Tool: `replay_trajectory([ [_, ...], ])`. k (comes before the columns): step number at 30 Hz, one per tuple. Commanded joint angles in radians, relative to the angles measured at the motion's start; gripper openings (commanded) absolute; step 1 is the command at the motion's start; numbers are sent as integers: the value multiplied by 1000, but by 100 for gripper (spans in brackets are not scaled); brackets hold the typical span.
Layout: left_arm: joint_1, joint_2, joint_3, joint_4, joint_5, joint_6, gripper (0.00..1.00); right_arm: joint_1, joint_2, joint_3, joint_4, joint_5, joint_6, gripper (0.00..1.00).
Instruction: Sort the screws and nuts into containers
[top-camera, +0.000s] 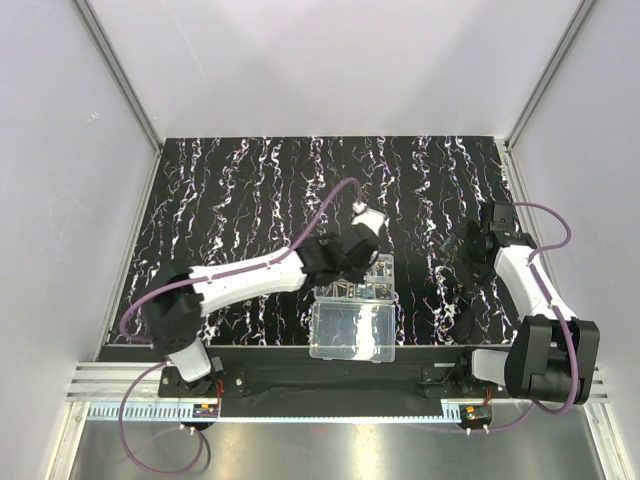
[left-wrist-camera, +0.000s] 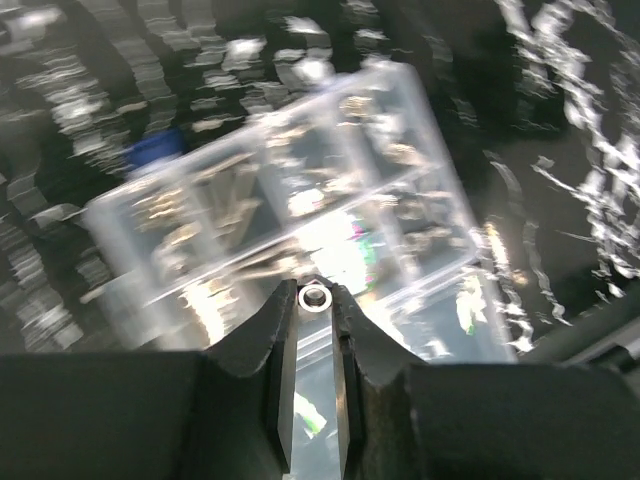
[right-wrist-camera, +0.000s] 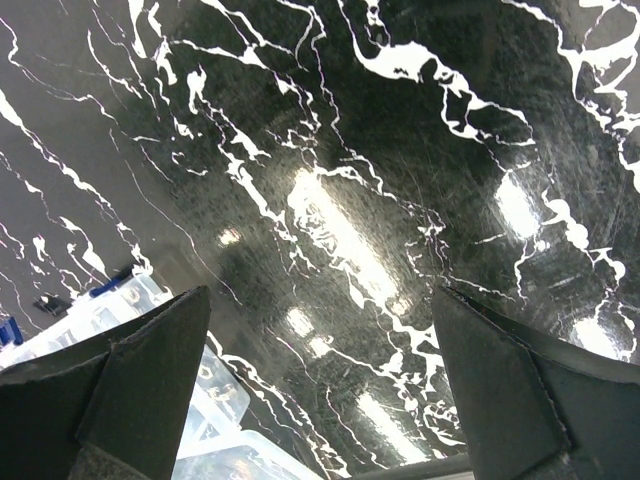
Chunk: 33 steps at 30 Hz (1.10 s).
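Note:
A small silvery nut (left-wrist-camera: 315, 296) is pinched at the tips of my left gripper (left-wrist-camera: 315, 297), which is shut on it. Under it lies the clear organizer box (left-wrist-camera: 300, 215), its containers holding small metal bits, blurred in the left wrist view. From above, my left gripper (top-camera: 372, 262) hovers over the divided half of the box (top-camera: 378, 288), and the plain lid half (top-camera: 352, 335) lies nearer the bases. My right gripper (right-wrist-camera: 320, 330) stands wide open over bare black marbled mat, with nothing between its fingers. From above it sits at the right (top-camera: 470, 245).
The black mat with white-purple streaks (top-camera: 260, 190) covers the table. A corner of the organizer box (right-wrist-camera: 120, 305) shows at the lower left of the right wrist view. White walls and metal frame rails enclose the table. A purple cable (top-camera: 320, 215) arcs over the left arm.

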<state>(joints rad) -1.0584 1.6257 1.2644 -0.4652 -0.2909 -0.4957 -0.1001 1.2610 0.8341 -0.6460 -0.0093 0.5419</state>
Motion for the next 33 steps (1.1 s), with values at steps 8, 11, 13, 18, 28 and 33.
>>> replay_trajectory([
  [8,-81,226,204,66,156,94,13,2,-60,-41,32,-24,-13,100],
  [11,-84,279,223,68,162,100,13,2,-63,-47,37,-41,-10,100],
  [13,-84,318,253,47,153,109,13,2,-63,-49,40,-49,-8,100],
  [18,-84,349,288,27,108,114,16,2,-60,-43,36,-46,-11,100],
  [28,-77,221,274,-13,38,108,70,2,-38,-35,36,-49,-11,99],
  [33,-6,10,146,-52,-148,2,79,2,-28,-30,37,-75,-8,100],
])
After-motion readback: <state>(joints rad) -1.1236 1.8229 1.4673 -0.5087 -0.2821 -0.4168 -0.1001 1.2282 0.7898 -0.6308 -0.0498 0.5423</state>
